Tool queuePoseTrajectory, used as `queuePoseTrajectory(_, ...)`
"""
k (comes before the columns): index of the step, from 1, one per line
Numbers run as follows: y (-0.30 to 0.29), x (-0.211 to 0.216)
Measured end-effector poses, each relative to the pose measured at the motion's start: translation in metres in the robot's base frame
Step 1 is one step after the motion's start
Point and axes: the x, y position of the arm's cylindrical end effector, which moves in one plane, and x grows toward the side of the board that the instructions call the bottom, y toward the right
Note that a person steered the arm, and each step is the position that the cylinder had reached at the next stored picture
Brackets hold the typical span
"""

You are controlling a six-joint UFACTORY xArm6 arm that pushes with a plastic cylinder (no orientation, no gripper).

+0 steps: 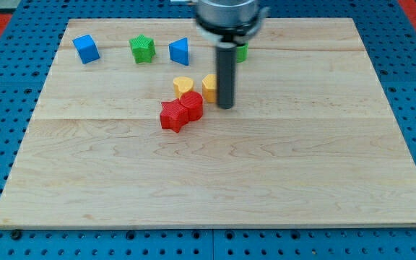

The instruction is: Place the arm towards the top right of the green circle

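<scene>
Where my tip (226, 106) rests, pale wood-grain board (266, 180), ribbed green circle (242, 51)

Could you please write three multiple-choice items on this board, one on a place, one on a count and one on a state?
1. Where is my tip?
A. Just right of the yellow block
B. Left of the blue cube
C. At the view's bottom edge of the table

2. How many red blocks show?
A. One
B. Two
C. Four

3. How do the red star and the red cylinder lie?
A. Far apart
B. Stacked
C. Touching side by side

Answers: 1 A, the rod ends beside that yellow block, by the yellow heart. 2 B, only the star and the cylinder are red. 3 C, no gap shows between them.
</scene>
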Motion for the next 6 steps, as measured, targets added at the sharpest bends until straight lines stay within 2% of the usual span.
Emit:
queuePoseTrajectory(1,0.077,-0.046)
queuePoseTrajectory(2,0.086,-0.092)
queuePoseTrajectory(3,0.046,-0.115)
queuePoseTrajectory(4,0.065,-0.135)
queuePoseTrajectory(5,0.047,-0.156)
queuePoseTrajectory(6,0.002,-0.124)
